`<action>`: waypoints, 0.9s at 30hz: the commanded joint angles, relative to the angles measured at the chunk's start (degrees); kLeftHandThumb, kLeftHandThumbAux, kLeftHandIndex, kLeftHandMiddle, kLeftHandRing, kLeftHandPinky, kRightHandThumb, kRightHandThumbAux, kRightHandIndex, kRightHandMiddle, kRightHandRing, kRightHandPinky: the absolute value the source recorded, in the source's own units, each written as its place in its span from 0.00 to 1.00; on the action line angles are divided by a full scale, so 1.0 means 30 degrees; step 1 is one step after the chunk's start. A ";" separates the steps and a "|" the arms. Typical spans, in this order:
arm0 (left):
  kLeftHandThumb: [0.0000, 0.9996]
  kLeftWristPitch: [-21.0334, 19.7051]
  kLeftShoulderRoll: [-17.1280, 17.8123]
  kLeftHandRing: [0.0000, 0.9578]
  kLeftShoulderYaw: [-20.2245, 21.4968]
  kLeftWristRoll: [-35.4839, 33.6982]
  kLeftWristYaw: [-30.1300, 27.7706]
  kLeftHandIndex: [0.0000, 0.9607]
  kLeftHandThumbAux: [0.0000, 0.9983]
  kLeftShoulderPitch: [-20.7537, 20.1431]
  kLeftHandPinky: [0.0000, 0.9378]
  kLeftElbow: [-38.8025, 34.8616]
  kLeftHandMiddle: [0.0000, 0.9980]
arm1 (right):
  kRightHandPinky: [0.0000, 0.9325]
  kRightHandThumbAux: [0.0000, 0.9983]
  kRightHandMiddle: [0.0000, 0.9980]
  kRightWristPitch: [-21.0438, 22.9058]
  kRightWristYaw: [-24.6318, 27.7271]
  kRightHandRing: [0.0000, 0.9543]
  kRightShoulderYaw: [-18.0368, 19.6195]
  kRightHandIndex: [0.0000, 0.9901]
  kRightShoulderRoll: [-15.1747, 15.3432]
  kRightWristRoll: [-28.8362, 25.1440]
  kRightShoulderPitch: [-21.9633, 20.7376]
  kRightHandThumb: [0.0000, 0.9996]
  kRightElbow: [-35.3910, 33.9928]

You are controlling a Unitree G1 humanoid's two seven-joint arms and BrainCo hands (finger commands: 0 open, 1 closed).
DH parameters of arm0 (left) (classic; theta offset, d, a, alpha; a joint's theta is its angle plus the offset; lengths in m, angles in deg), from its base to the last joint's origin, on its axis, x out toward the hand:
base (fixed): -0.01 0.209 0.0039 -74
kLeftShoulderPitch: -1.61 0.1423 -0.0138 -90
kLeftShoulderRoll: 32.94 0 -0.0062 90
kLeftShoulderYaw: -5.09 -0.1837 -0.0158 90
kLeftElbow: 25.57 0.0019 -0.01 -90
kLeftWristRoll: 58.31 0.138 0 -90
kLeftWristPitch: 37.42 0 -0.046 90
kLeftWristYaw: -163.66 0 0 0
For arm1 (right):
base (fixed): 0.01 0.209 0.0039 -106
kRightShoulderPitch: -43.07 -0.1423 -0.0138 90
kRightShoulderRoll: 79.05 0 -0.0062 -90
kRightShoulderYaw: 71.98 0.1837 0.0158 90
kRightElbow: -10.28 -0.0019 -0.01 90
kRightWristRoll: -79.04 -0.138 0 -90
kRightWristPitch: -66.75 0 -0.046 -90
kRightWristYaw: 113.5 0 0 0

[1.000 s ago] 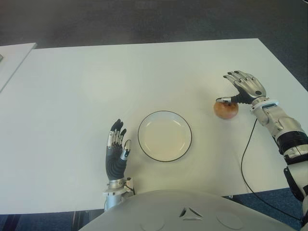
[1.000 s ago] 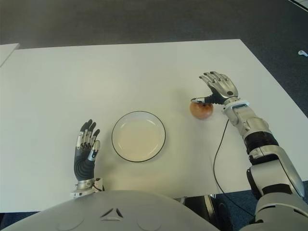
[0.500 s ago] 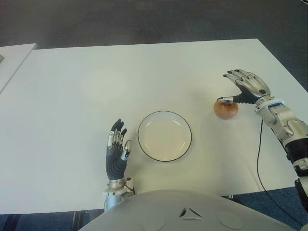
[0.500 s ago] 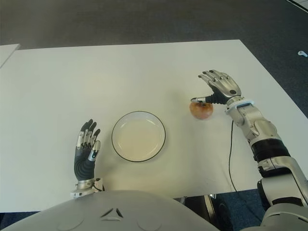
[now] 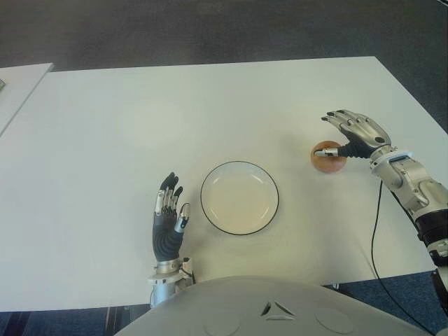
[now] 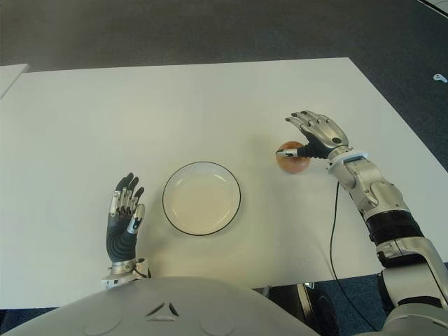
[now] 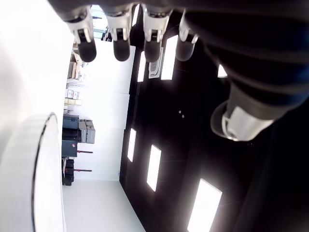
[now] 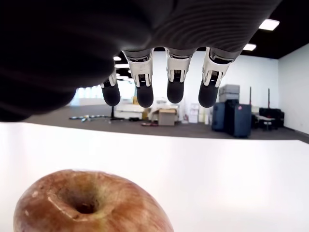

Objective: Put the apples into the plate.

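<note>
The right hand (image 5: 353, 133) hovers with fingers spread over the apple (image 5: 327, 157), thumb at its side (not gripping). The plate (image 5: 239, 197), holding nothing, sits between it and the open, idle left hand (image 5: 168, 222) on the white table (image 5: 175, 112); dark floor lies beyond.

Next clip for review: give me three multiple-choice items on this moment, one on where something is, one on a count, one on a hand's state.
1. Where is the apple?
A. In the plate
B. On the table, on the plate's right
C. In the left hand

2. How many apples show?
A. One
B. Two
C. Three

3. What is the right hand doing?
A. Fingers spread above the apple, not closed on it
B. Curled into a fist
C. Holding the plate

Key: 1 B, the apple sits on the white table, apart from the plate. 2 A, one only. 3 A, the right wrist view shows straight fingers over it. The left hand shows open on the plate's left.
</note>
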 commanded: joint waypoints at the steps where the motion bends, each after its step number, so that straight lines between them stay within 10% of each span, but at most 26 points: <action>1: 0.06 -0.1256 0.0418 0.00 0.0819 -0.0204 -0.0214 0.01 0.58 0.0280 0.03 0.2090 0.01 | 0.00 0.20 0.00 -0.0190 0.0249 0.00 0.0000 0.00 -0.0122 -0.0157 0.0285 0.22 0.0041; 27: 0.03 -0.1300 0.0544 0.00 0.1148 0.1048 0.0116 0.00 0.58 0.0679 0.03 0.1543 0.00 | 0.00 0.22 0.00 -0.0520 0.0109 0.00 -0.0229 0.00 -0.1011 -0.0290 0.0638 0.20 0.0654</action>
